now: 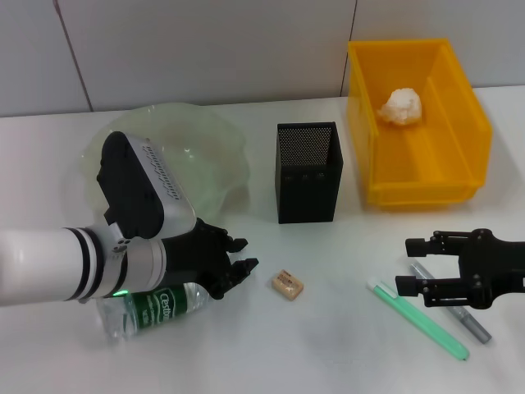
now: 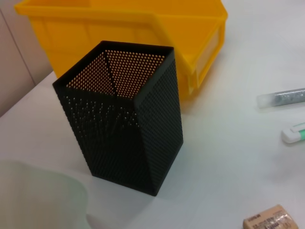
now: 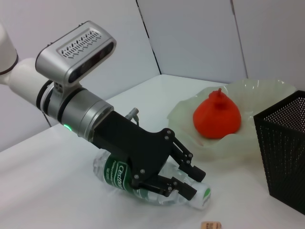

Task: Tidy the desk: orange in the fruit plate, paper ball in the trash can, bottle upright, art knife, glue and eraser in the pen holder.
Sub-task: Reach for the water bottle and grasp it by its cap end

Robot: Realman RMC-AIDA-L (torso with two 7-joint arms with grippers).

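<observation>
Left hand goes for the lying bottle

The left fingers (image 1: 238,271) are open and hold nothing; the bottle (image 3: 157,183) lies on the desk (image 1: 344,345) right under them. I think they should close around its middle, then tip it up slowly. The right fingers (image 1: 408,264) are open too, beside the pens.
</observation>
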